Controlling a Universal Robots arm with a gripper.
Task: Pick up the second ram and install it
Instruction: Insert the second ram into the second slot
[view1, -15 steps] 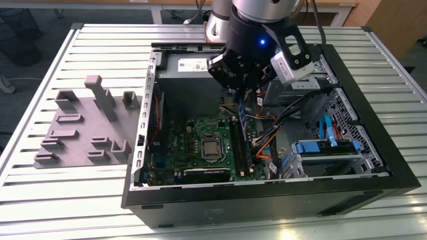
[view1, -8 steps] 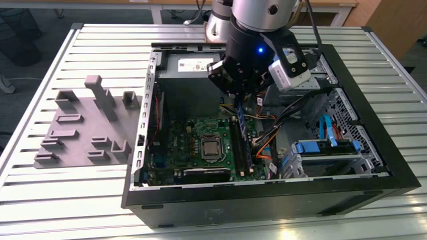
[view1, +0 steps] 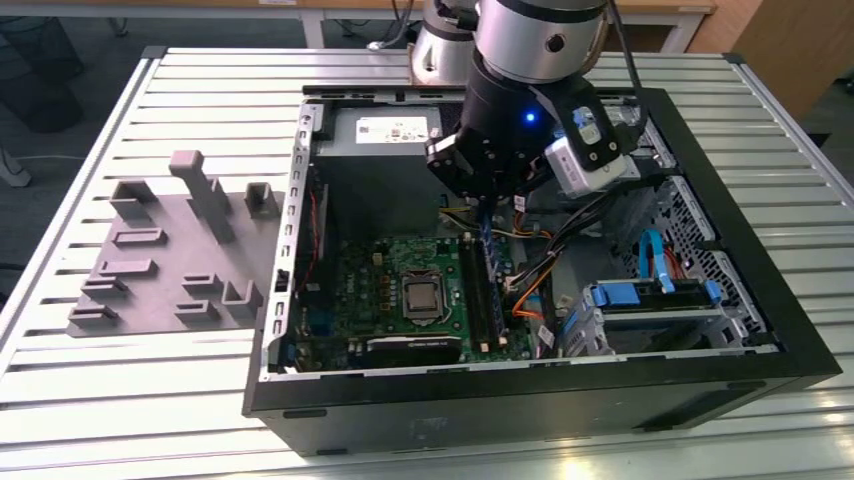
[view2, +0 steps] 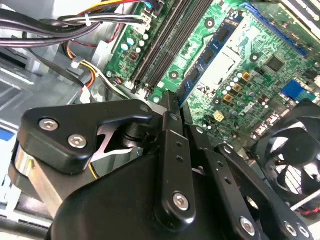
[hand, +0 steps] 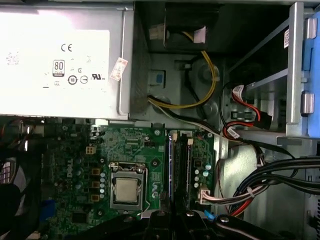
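Observation:
The second ram (view1: 498, 275), a thin dark blue stick, is held on edge over the black slot rows beside the CPU socket (view1: 422, 297) of the green motherboard (view1: 367, 280). It appears as a blue board with chips (view2: 205, 57) in the second wrist view and as a narrow blue line (hand: 170, 165) in the first wrist view. My gripper (view1: 497, 207) hangs inside the open computer case, holding one end of the stick. Its black fingers (view2: 170, 107) are pressed together at the tips, with the end of the stick between them (hand: 172, 216).
A power supply (view1: 380, 130) fills the case's far end. Cable bundles (hand: 270, 185) run close beside the slots. A blue drive cage (view1: 654, 295) sits at the exterior view's right, a fan (view2: 295, 150) near the board. A grey holder block (view1: 174, 250) lies on the slatted table outside.

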